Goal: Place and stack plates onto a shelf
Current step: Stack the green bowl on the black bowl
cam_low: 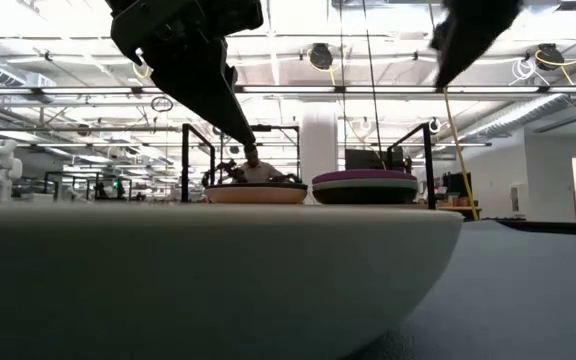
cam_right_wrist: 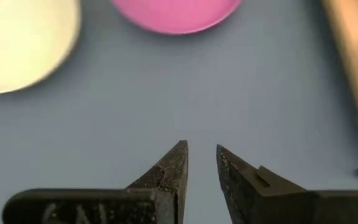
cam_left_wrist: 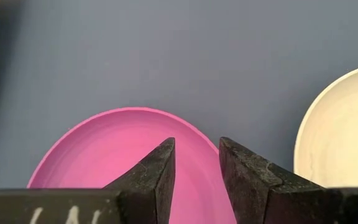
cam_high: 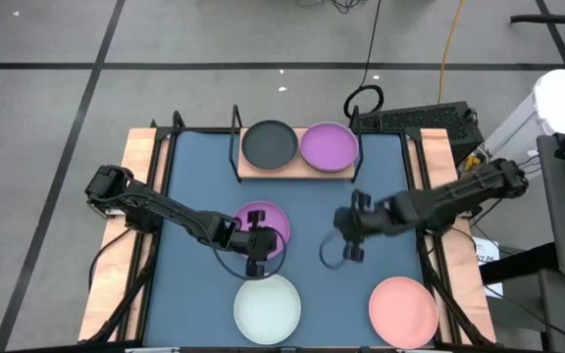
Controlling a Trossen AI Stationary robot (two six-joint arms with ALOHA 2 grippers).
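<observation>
The shelf (cam_high: 298, 174) stands at the table's far edge with a black plate (cam_high: 269, 145) and a purple plate (cam_high: 329, 147) on its board. Another purple plate (cam_high: 269, 222) lies flat mid-table. My left gripper (cam_high: 254, 245) hovers over that plate's near side, its fingers a little open above the rim (cam_left_wrist: 211, 142); in the low view its fingertip (cam_low: 249, 142) stands clear above the plates. A pale plate (cam_high: 267, 306) and a pink plate (cam_high: 403, 311) rest near the near edge. My right gripper (cam_high: 345, 233) hangs over bare blue table, fingers (cam_right_wrist: 202, 149) narrowly open.
The shelf's black wire posts (cam_high: 235, 123) rise at its corners. A black cable loop (cam_high: 332, 257) hangs below my right gripper. The pale plate (cam_low: 198, 280) fills the low view's foreground. Bare blue tabletop (cam_high: 390, 176) lies between the right arm and the shelf.
</observation>
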